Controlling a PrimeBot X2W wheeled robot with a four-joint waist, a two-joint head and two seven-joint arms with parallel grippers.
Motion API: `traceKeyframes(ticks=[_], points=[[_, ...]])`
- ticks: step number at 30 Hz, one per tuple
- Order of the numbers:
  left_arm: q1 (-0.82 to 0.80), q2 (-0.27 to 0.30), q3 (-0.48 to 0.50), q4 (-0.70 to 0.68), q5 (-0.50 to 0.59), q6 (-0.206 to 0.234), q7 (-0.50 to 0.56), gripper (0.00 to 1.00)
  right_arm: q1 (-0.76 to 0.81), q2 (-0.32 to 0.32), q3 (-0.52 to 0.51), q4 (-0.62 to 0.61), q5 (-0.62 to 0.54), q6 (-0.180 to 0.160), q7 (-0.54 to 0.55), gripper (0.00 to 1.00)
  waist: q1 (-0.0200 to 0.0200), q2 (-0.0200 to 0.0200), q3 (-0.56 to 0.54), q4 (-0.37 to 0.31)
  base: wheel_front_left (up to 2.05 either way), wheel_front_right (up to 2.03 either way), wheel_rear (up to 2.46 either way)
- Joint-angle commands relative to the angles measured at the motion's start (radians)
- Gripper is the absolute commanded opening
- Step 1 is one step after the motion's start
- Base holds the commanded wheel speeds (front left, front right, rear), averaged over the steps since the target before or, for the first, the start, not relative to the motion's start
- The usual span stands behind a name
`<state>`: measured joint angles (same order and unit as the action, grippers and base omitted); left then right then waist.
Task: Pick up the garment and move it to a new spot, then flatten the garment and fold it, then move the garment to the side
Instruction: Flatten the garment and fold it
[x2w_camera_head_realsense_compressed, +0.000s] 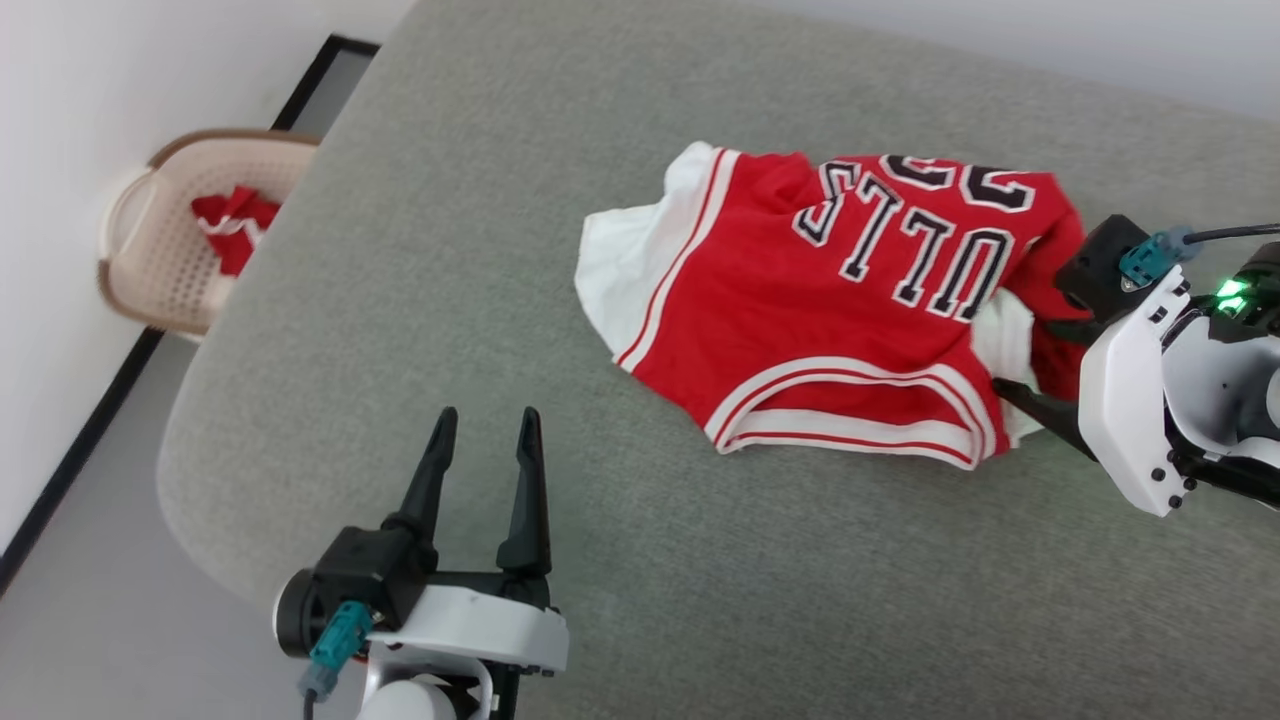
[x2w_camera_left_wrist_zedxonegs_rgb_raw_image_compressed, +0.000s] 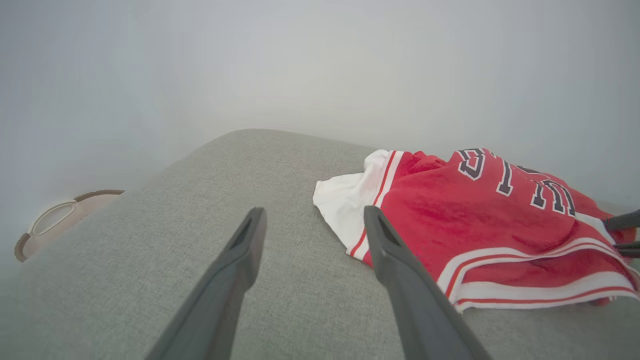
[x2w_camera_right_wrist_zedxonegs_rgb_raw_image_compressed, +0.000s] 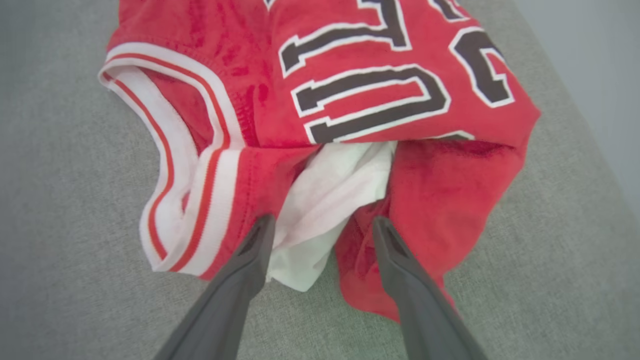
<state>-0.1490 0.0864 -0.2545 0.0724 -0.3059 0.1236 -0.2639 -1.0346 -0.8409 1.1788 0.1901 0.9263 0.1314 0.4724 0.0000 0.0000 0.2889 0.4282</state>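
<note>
While our right gripper (x2w_camera_right_wrist_zedxonegs_rgb_raw_image_compressed: 320, 220) stands open astride the white sleeve (x2w_camera_right_wrist_zedxonegs_rgb_raw_image_compressed: 330, 195) of the crumpled red jersey garment (x2w_camera_head_realsense_compressed: 800, 330) on the grey fabric cushion (x2w_camera_head_realsense_compressed: 450, 300), we may pinch one layer and drag it bunched; our left gripper (x2w_camera_head_realsense_compressed: 485, 415) hangs open, well apart.

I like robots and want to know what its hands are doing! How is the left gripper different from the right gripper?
The left gripper is over bare grey cushion, apart from the red jersey; the right gripper is at the jersey's edge, its fingers either side of a white fold. In the head view the left gripper points up, the right gripper sideways toward the jersey. Both are open and hold nothing.
</note>
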Motion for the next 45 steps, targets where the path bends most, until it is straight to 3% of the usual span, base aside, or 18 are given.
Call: traceKeyframes(ticks=[1, 10, 11, 12, 14, 15, 16, 27, 37, 45], points=[[0.007, -0.013, 0.016, 0.006, 0.011, -0.021, 0.0, 1.0, -0.024, 0.0, 0.03, 0.013, 0.013, -0.001, -0.005, 1.0, 0.0, 0.0, 0.028, 0.03, 0.0, 0.0, 0.0], [0.002, -0.036, 0.034, 0.013, 0.003, -0.064, 0.0, 1.0, -0.085, 0.016, 0.095, 0.06, 0.028, -0.001, -0.014, 1.0, 0.0, 0.0, 0.051, 0.046, 0.0, 0.0, 0.0], [0.001, -0.036, 0.03, 0.01, -0.005, -0.061, 0.0, 1.0, -0.084, 0.017, 0.097, 0.062, 0.028, -0.001, -0.014, 0.9, 0.0, 0.0, 0.051, 0.047, 0.0, 0.0, 0.0], [0.001, -0.036, 0.027, 0.008, -0.013, -0.057, 0.0, 1.0, -0.084, 0.018, 0.099, 0.063, 0.029, -0.001, -0.016, 0.46, 0.0, 0.0, 0.052, 0.048, 0.0, 0.0, 0.0], [0.0, -0.036, 0.02, 0.005, -0.022, -0.052, 0.0, 1.0, -0.09, 0.019, 0.101, 0.063, 0.023, -0.001, -0.032, 0.16, 0.0, 0.0, 0.055, 0.049, 0.0, 0.0, 0.0], [0.0, -0.036, 0.019, 0.005, -0.027, -0.05, 0.0, 1.0, -0.094, 0.017, 0.101, 0.067, 0.019, -0.001, -0.045, 0.05, 0.0, 0.0, 0.056, 0.049, 0.0, 0.0, 0.0], [-0.001, -0.036, 0.017, 0.005, -0.03, -0.047, 0.0, 1.0, -0.097, 0.016, 0.101, 0.071, 0.014, -0.001, -0.054, 0.0, 0.0, 0.0, 0.056, 0.048, 0.0, 0.0, 0.0], [0.013, -0.036, 0.061, 0.002, -0.02, -0.052, 0.0, 1.0, -0.08, -0.034, 0.098, 0.067, 0.038, -0.001, -0.181, 0.0, 0.0, 0.0, 0.025, -0.031, 0.0, 0.0, 0.0], [0.013, -0.035, 0.105, -0.013, 0.012, -0.066, -0.001, 1.0, 0.154, -0.181, -0.053, 0.076, 0.194, -0.001, -0.387, 0.0, 0.0, 0.0, 0.026, -0.171, 0.0, 0.0, 0.0], [-0.021, -0.035, 0.117, -0.012, 0.045, -0.086, 0.0, 1.0, 0.343, -0.217, -0.176, 0.191, 0.295, -0.002, -0.537, 0.0, 0.0, 0.0, 0.058, -0.242, 0.0, 0.0, 0.0]])
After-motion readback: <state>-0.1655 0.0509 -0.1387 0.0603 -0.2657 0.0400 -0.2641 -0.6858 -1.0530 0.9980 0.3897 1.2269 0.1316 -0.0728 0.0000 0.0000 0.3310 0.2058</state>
